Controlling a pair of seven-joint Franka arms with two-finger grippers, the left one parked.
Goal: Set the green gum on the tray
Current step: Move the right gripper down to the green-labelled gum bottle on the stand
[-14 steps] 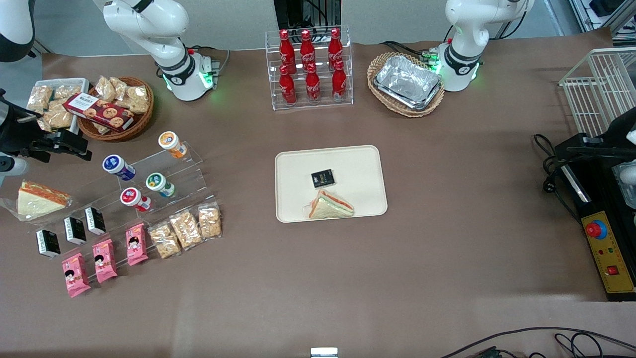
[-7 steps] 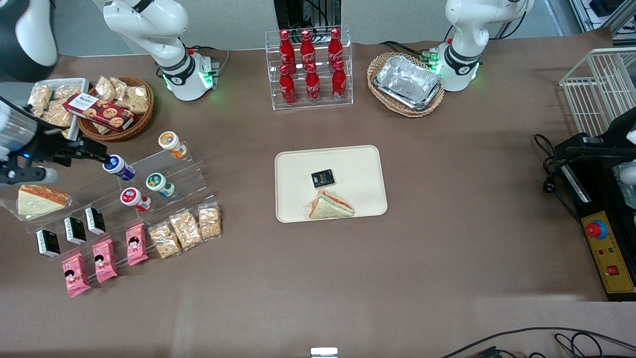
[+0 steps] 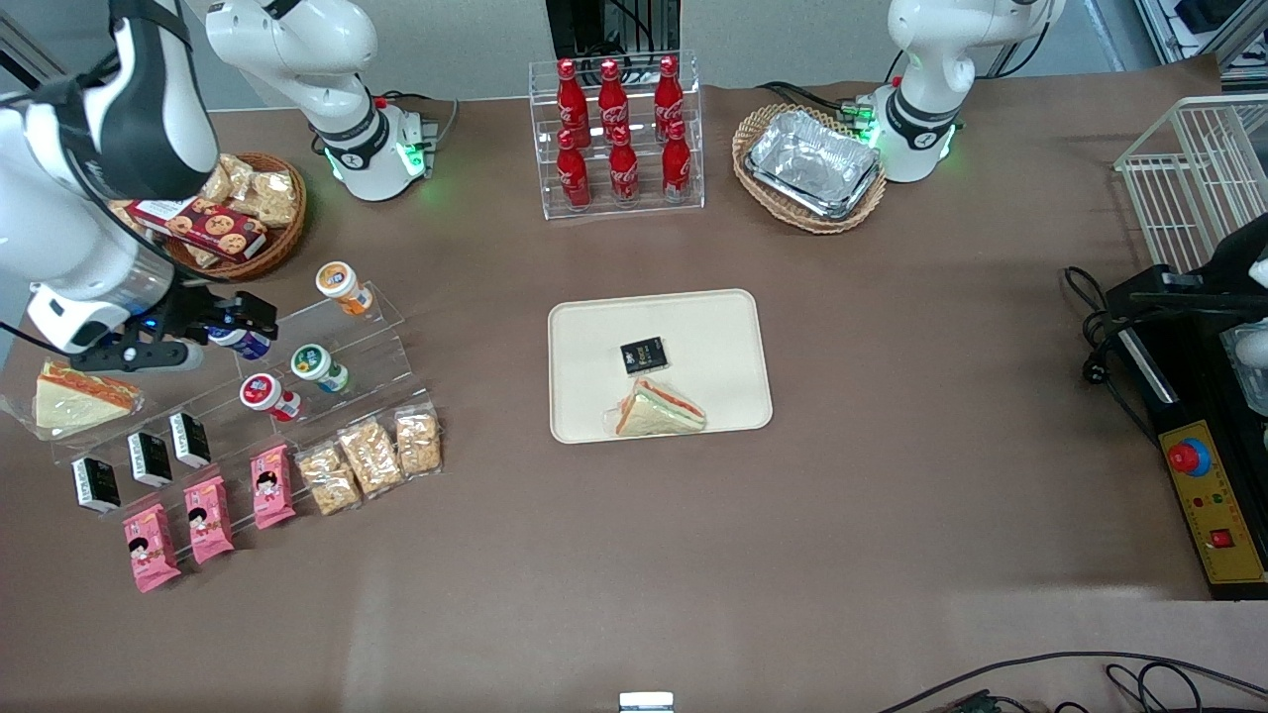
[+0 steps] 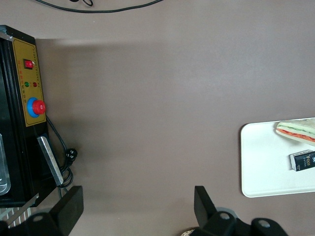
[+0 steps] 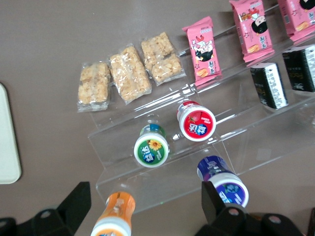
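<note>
The green gum (image 3: 317, 366) is a small white bottle with a green-ringed cap, lying on a step of the clear acrylic stand (image 3: 376, 342). It also shows in the right wrist view (image 5: 151, 150). The cream tray (image 3: 594, 327) lies mid-table and holds a sandwich (image 3: 659, 408) and a small black packet (image 3: 643, 355). Its edge shows in the right wrist view (image 5: 7, 142). My right gripper (image 3: 230, 322) is open and empty. It hovers over the blue-capped bottle (image 5: 224, 182), a little farther from the front camera than the green gum and apart from it. In the right wrist view the gripper (image 5: 145, 206) points between the orange-capped and blue-capped bottles.
An orange-capped bottle (image 3: 342, 285) and a red-capped bottle (image 3: 267, 396) lie on the same stand. Cracker packs (image 3: 371, 458), pink snack packs (image 3: 203, 520) and black boxes (image 3: 149, 458) lie nearer the front camera. A snack basket (image 3: 243, 213) and a cola rack (image 3: 614, 134) stand farther back.
My right arm has come down toward the acrylic stand. The gripper now hangs over the blue-capped bottle. Nothing else has moved.
</note>
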